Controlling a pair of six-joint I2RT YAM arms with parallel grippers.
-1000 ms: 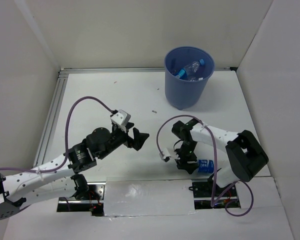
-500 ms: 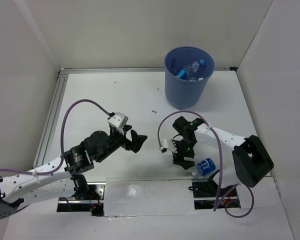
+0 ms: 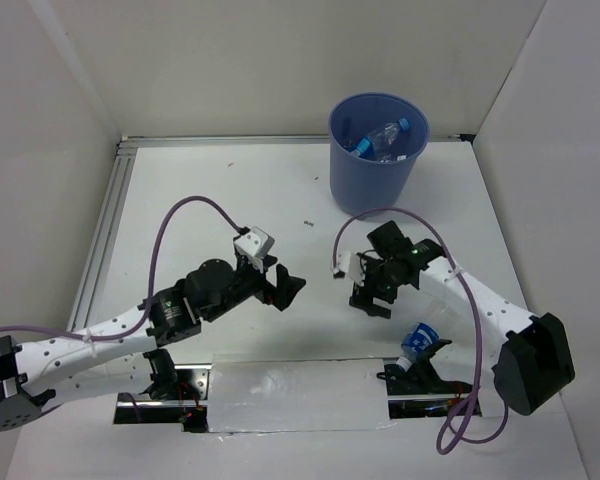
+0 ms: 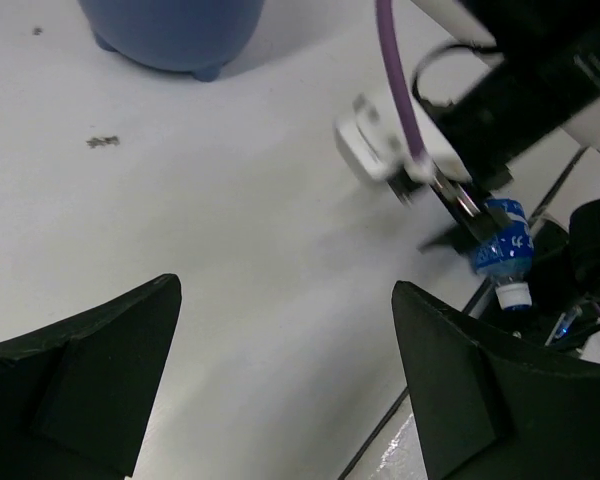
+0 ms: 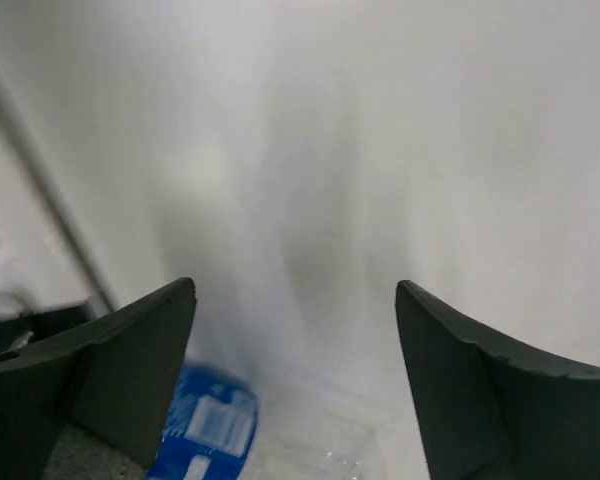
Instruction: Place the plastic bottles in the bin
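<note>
Over the desk point(image 3: 210, 190), we see the left hand point(image 3: 288, 287) and right hand point(image 3: 370, 297) both spread; bottles point(image 3: 382, 138) sit in the bin point(image 3: 370, 190), a squat bottle point(image 3: 418, 343) by the near edge. Left wrist shows it far right; right wrist, low left.

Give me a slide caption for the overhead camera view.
Left arm and right arm, jaws open, over the table; one blue-labelled bottle near the right base, other bottles in the blue bin.
</note>
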